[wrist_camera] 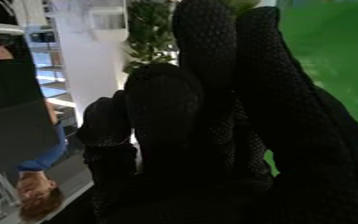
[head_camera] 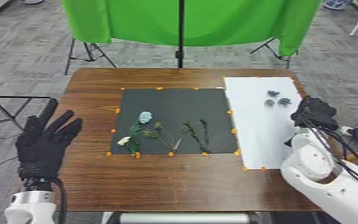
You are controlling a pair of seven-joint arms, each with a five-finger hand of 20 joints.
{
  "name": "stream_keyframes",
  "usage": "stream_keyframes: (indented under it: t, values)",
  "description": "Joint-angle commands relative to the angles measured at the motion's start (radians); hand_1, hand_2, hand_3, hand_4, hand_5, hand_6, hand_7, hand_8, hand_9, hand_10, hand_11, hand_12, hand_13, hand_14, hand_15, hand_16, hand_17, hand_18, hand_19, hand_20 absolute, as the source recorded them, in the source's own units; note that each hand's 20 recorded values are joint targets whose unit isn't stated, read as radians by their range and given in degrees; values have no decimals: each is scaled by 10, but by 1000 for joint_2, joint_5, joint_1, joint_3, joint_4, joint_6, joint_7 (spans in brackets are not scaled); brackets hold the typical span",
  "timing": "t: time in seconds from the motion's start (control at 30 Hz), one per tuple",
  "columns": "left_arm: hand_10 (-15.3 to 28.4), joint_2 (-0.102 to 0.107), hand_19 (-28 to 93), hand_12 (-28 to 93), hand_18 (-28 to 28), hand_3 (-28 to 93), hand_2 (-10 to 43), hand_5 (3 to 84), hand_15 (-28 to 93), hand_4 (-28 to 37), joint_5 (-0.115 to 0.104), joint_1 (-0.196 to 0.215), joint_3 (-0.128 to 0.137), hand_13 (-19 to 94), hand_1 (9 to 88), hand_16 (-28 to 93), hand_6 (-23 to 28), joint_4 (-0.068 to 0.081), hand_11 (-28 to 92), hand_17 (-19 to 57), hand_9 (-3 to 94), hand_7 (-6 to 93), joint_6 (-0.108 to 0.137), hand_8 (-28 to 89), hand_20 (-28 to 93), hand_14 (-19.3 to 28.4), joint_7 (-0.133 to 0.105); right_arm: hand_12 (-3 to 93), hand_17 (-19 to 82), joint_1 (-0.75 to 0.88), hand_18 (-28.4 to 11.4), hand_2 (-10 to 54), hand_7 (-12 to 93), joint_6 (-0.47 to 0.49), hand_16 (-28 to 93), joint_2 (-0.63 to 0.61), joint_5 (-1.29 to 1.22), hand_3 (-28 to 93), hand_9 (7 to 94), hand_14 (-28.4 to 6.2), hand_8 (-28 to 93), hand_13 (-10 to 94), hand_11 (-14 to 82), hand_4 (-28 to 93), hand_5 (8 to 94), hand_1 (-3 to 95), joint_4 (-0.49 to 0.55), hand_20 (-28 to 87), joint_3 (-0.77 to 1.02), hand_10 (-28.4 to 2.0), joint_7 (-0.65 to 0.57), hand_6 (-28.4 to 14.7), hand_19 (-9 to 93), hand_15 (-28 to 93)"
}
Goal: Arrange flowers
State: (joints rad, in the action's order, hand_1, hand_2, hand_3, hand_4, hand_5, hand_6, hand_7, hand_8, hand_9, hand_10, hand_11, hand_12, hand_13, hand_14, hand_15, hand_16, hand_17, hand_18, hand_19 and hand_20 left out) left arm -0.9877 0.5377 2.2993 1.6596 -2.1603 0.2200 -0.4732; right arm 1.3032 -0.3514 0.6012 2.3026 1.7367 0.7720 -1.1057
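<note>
While the pale-blue flower (head_camera: 145,117) lies on the dark mat (head_camera: 180,100), selection appears pending; left hand (head_camera: 42,145) spread, right hand (head_camera: 314,111) relaxed, empty, beside the white sheet (head_camera: 256,125). Next: reach across, pinch gently.

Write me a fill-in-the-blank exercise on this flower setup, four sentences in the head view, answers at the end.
The dark mat lies to the ____ of the white sheet.
On the white sheet lie ____ small dark pieces.
Of the pale blue flower and the white flower, the ____ one is nearer the robot.
The cloth hanging beyond the table is ____.
Missing words: left; three; white; green.
</note>
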Motion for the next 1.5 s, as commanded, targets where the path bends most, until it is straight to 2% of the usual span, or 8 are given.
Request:
stream_keyframes:
  t: [0.03, 0.07, 0.1, 0.3, 0.5, 0.77, 0.97, 1.5]
  values:
    - [178, 1, 500, 105, 284, 699, 117, 308, 470, -283, 3, 22, 6, 229, 151, -72, 34, -9, 197, -84, 293, 121, -1, -111, 251, 284, 1, 316, 354, -23, -236, -95, 167, -43, 221, 39, 38, 637, 937, -45, 26, 807, 189, -283, 887, 615, 165, 451, -6, -53, 74, 17, 918, 677]
    - [178, -7, 500, 105, 284, 699, 117, 308, 470, -283, 10, 16, 10, 229, 152, -72, 34, -8, 197, -84, 293, 121, -6, -111, 251, 284, 19, 316, 354, -33, -237, -95, 167, -37, 222, 54, 25, 642, 937, -45, 26, 807, 189, -283, 887, 613, 184, 451, -16, -53, 87, 16, 918, 677]
    - [178, 2, 500, 105, 284, 698, 117, 308, 470, -283, 7, 16, 7, 229, 153, -73, 34, -8, 197, -84, 293, 121, -2, -111, 251, 284, 10, 316, 354, -59, -238, -95, 167, -34, 222, 75, 15, 645, 937, -45, 27, 808, 190, -283, 887, 611, 192, 451, -40, -54, 107, 15, 918, 677]
    - [178, -1, 500, 105, 284, 702, 117, 308, 472, -283, 13, 10, 8, 229, 153, -73, 36, -11, 198, -85, 292, 121, -4, -111, 251, 284, 24, 318, 349, -223, -239, -95, 168, -13, 225, 239, -47, 662, 937, -46, 31, 806, 195, -283, 886, 602, 181, 452, -228, -57, 210, 13, 921, 679]
    - [178, -4, 500, 105, 284, 705, 116, 307, 474, -283, 21, -2, 7, 228, 155, -74, 36, -9, 197, -85, 292, 123, -6, -112, 252, 284, 41, 336, 312, -371, -230, -95, 172, -3, 233, 420, -84, 679, 937, -51, 31, 772, 211, -283, 874, 582, 81, 455, -398, -67, 278, 19, 916, 709]
    - [179, 4, 501, 104, 284, 712, 113, 307, 475, -283, 21, -32, -4, 228, 157, -75, 37, -2, 198, -85, 291, 122, -8, -112, 252, 284, 60, 364, 278, -437, -228, -95, 169, 38, 225, 541, -73, 678, 915, -61, 18, 729, 228, -283, 864, 562, -31, 464, -523, -70, 325, 25, 895, 734]
    - [178, 12, 501, 104, 284, 716, 112, 307, 477, -283, 33, -73, -25, 228, 157, -75, 38, 9, 200, -85, 291, 123, -24, -112, 251, 284, 67, 357, 255, -461, -231, -95, 157, 88, 216, 585, -83, 674, 879, -70, 2, 696, 237, -283, 835, 533, -76, 474, -569, -74, 317, 27, 881, 745]
    - [179, -19, 502, 103, 284, 721, 110, 307, 476, -283, 54, -90, -21, 228, 157, -76, 38, 16, 199, -85, 291, 123, -43, -112, 250, 284, 109, 260, 211, -458, -237, -95, 145, 195, 176, 579, -57, 724, 775, -93, -58, 626, 325, -283, 736, 447, -94, 508, -607, -98, 287, 25, 847, 765]
